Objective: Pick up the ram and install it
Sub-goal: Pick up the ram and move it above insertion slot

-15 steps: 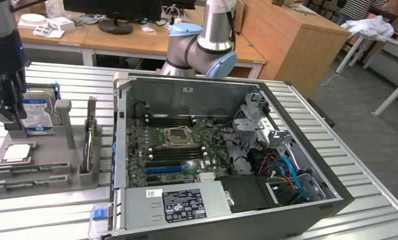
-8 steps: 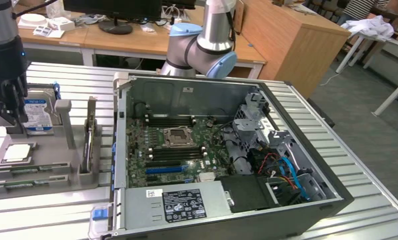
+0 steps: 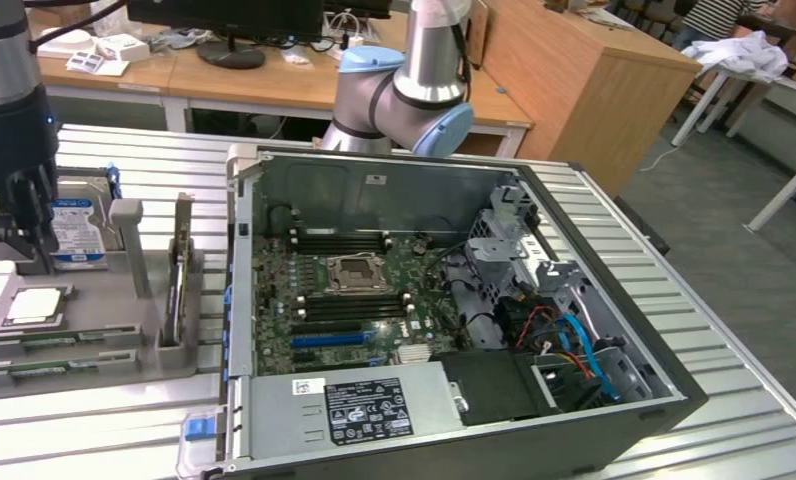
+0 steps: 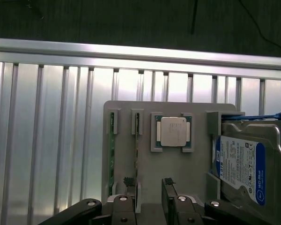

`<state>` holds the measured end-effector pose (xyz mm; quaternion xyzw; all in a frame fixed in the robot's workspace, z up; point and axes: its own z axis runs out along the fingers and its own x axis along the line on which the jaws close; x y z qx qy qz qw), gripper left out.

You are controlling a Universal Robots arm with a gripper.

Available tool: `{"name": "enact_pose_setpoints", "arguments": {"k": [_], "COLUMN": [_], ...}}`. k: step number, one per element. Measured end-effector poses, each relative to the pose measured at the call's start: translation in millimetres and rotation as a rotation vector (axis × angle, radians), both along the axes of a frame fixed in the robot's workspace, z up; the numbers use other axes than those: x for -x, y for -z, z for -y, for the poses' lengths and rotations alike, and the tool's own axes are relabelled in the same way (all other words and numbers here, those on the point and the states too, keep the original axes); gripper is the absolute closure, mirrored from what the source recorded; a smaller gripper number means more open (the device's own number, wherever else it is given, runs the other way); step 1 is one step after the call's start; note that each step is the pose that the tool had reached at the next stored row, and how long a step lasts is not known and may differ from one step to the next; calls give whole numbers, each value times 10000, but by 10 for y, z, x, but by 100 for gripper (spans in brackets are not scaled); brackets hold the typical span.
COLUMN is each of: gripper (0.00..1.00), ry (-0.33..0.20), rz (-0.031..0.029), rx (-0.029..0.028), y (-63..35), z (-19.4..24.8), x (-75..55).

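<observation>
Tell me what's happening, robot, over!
Pincer open, empty. Long green ram stick in grey plastic tray slot, close to pincer, not gripped. Square silver processor chip alongside, not blocking.

I work in what looks like a robotics lab or office: wooden desks with a monitor stand behind my ribbed metal bench, which carries an opened computer case.

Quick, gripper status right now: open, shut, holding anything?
Gripper: open, holding nothing, poised over the grey tray close to a ram stick.
</observation>
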<state>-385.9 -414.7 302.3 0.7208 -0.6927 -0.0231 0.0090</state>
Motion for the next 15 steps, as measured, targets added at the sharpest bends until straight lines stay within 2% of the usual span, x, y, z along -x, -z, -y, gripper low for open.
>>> {"name": "enact_pose_setpoints", "arguments": {"k": [15], "gripper": [64], "ry": [0], "rz": [-1], "rx": [0], "y": [157], "z": [0], "x": [0]}}
